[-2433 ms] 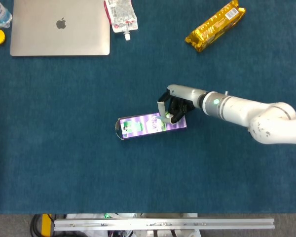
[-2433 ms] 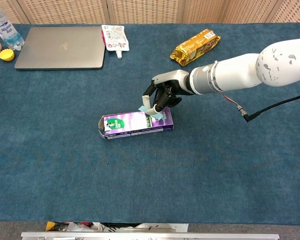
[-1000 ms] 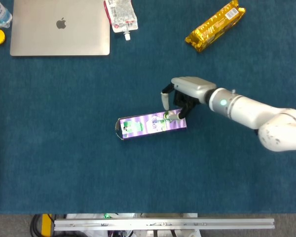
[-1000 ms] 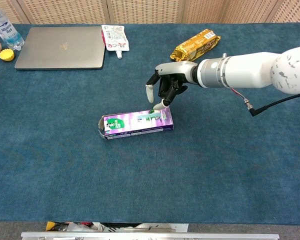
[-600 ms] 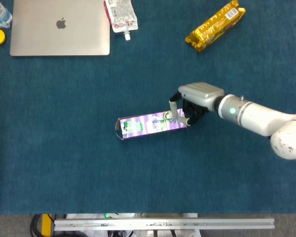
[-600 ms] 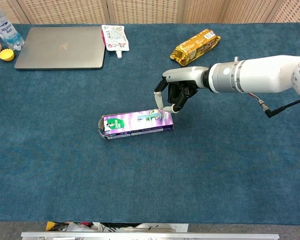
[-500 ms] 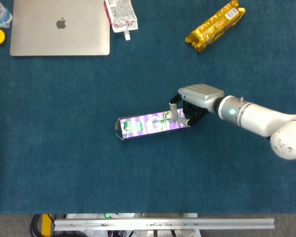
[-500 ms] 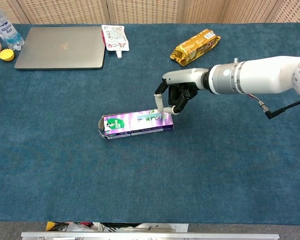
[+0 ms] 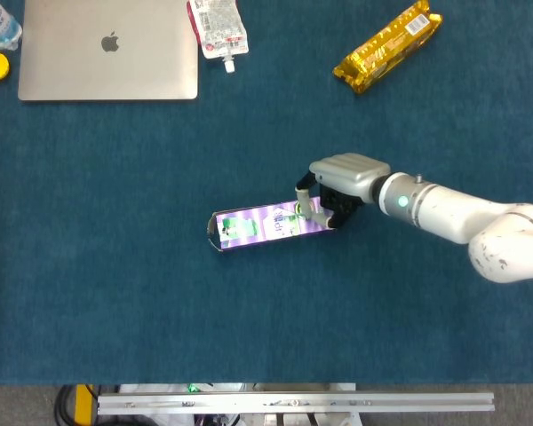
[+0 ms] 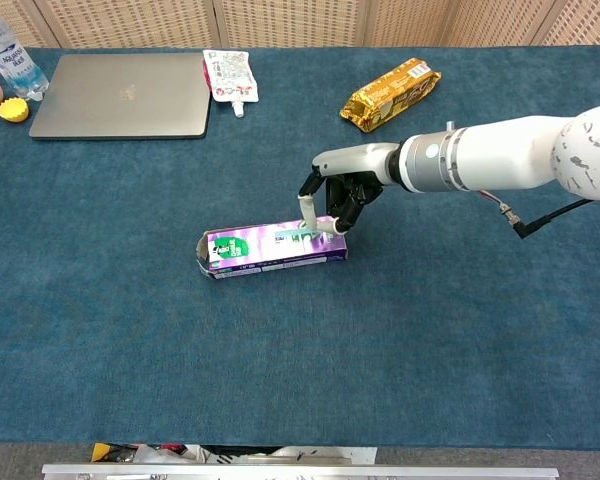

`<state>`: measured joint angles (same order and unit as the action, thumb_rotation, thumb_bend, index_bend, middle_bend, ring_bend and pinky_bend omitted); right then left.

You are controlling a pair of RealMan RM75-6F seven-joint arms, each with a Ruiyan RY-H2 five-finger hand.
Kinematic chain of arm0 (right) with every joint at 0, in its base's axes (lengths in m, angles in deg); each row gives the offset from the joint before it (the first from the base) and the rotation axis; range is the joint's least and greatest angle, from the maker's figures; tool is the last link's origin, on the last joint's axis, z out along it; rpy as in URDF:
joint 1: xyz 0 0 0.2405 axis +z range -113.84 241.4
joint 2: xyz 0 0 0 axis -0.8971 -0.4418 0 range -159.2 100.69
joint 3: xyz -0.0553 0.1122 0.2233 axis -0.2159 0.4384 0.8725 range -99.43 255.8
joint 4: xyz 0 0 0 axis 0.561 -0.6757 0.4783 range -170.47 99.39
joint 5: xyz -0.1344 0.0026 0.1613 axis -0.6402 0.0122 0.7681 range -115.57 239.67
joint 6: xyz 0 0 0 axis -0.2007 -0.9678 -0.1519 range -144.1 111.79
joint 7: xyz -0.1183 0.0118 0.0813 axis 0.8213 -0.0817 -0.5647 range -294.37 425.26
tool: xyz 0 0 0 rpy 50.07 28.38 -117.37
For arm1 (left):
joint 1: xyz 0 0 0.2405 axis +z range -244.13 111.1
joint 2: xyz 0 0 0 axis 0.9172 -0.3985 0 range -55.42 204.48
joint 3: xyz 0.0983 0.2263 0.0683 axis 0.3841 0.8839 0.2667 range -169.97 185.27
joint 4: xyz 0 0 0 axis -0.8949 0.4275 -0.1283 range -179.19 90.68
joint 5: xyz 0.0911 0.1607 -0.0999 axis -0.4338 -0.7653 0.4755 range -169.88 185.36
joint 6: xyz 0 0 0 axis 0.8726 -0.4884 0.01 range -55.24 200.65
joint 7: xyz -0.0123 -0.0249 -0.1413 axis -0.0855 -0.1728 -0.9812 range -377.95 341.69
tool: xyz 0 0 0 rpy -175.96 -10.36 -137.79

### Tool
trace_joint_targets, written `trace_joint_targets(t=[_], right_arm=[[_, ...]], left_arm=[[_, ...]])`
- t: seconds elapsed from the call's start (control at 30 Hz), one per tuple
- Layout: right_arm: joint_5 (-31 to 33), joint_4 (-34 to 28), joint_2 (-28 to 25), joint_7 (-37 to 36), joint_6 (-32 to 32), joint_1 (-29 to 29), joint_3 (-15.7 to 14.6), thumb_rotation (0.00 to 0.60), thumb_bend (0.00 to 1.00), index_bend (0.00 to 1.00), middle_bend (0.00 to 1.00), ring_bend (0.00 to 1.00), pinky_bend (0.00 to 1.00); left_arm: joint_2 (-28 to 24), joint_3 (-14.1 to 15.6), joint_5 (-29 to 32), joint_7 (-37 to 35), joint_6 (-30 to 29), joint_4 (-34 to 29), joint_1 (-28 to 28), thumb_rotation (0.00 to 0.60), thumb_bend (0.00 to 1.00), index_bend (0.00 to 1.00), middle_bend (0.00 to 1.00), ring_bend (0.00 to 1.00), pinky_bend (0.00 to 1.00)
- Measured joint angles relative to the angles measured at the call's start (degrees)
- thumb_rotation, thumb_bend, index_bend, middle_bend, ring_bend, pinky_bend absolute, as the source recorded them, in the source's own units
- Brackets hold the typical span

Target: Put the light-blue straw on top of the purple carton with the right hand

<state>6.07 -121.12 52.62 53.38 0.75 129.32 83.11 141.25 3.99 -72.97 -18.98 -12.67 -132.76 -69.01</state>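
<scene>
The purple carton (image 9: 258, 227) (image 10: 255, 248) lies on its side mid-table on the blue cloth. The light-blue straw (image 10: 293, 235) rests lengthwise on the carton's top face, towards its right end. My right hand (image 9: 338, 182) (image 10: 342, 190) hovers over that right end with fingers spread and pointing down. One fingertip (image 10: 305, 208) stands just above the straw, another touches the carton's top corner. Nothing is gripped in the hand. In the head view the hand hides part of the carton's end. My left hand is in neither view.
A shut laptop (image 9: 107, 49) (image 10: 120, 95) sits at the back left, with a white pouch (image 10: 223, 75) beside it. A gold snack pack (image 9: 388, 46) (image 10: 390, 95) lies behind the right arm. A bottle (image 10: 5, 60) and a yellow cap (image 10: 13, 110) stand at the far left.
The hand let go of the straw, which stays on the carton. It lifted, drifted right, and has now come back left and down onto the carton's right end.
</scene>
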Motion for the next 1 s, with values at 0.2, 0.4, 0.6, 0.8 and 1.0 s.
trace_joint_targets(t=[0.2,0.4,0.6,0.8,1.0], right_arm=[[1.37,0.56,0.47,0.74,0.11,0.94,-0.78,0.6,0.39,0.53,1.0,1.0,1.0],[3.18,2.09,1.35,1.15,0.4,1.78,-1.36,0.6,0.39,0.53,1.0,1.0,1.0],[4.17,2.8,1.92,1.26,0.36,2.31,-1.52,0.6,0.39,0.53,1.0,1.0,1.0],[3.29,0.35,0.27,1.43,0.91,1.56,-1.52,0.6,0.39,0.53,1.0,1.0,1.0],[0.8,-2.59,-2.22,3.42,3.23,0.45,-2.41,0.516,0.32,0.45,1.0,1.0,1.0]], left_arm=[[0.05,-0.02,-0.04,-0.23,0.01,0.19,0.05,0.6,0.26,0.22,0.14,0.15,0.15],[0.05,-0.05,0.09,-0.28,0.16,0.3,0.09,0.6,0.26,0.22,0.14,0.15,0.15],[0.03,-0.13,0.14,-0.41,0.13,0.43,0.13,0.6,0.26,0.22,0.14,0.15,0.15],[0.17,-0.08,0.22,-0.61,0.37,0.73,0.15,0.6,0.26,0.22,0.14,0.15,0.15],[0.33,-0.04,0.23,-0.89,0.4,1.1,0.22,0.6,0.26,0.22,0.14,0.15,0.15]])
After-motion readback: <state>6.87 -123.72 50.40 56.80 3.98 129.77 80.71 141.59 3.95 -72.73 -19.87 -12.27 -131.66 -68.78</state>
